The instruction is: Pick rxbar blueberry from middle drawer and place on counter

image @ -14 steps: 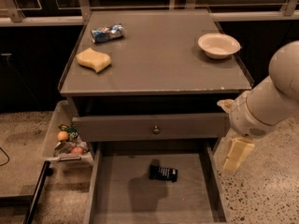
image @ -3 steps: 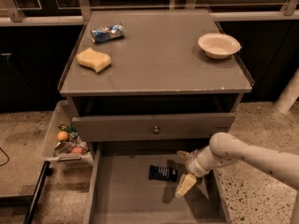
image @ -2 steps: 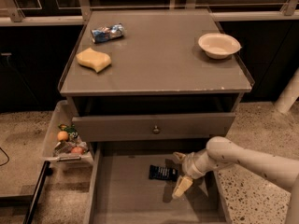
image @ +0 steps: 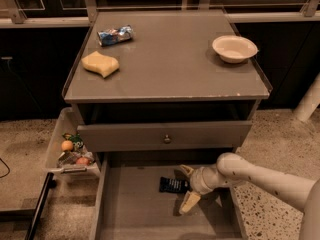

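Observation:
The rxbar blueberry [image: 173, 185], a dark navy bar with pale lettering, lies flat on the floor of the open middle drawer [image: 130, 209], near its back. My gripper [image: 184, 189] reaches down into the drawer from the right. It is open, with one pale finger behind the bar's right end and the other in front of it. The bar rests on the drawer floor. The counter [image: 170, 59] is the grey cabinet surface above.
On the counter are a shiny blue-and-white snack packet [image: 115, 35], a yellow sponge [image: 100, 64] and a white bowl [image: 234, 48]. The drawer front with a round knob [image: 167, 139] overhangs the middle drawer. A bin with fruit [image: 70, 151] hangs at the cabinet's left.
The arm came down from beside the cabinet into the drawer. Over the last second the gripper has edged left, so its fingers now straddle the bar's right end.

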### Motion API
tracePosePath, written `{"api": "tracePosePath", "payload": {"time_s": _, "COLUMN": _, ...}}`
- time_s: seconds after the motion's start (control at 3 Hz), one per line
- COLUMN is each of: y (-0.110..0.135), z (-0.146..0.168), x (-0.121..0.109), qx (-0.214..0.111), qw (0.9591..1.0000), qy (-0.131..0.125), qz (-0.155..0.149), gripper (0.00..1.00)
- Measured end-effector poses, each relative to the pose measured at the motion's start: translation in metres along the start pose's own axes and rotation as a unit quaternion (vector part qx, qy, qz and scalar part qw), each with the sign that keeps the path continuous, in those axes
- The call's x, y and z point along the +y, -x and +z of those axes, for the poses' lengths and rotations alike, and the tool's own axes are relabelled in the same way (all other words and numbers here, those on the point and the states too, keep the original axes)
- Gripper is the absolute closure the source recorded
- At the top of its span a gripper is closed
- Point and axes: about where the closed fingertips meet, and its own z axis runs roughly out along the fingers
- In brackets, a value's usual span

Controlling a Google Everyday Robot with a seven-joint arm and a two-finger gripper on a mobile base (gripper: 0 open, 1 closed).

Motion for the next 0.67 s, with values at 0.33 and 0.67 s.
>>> {"api": "tracePosePath", "payload": {"time_s": 0.33, "y": -0.0041, "z": 0.0101, "x": -0.0021, "qx": -0.012, "qw": 0.9999, "qy": -0.002, "qz": -0.004, "gripper": 0.0}}
{"api": "tracePosePath", "payload": {"time_s": 0.67, "y": -0.0064, "z": 0.0162, "x": -0.0032, "qx": -0.02, "qw": 0.9998, "qy": -0.002, "qz": -0.005, "gripper": 0.0}}
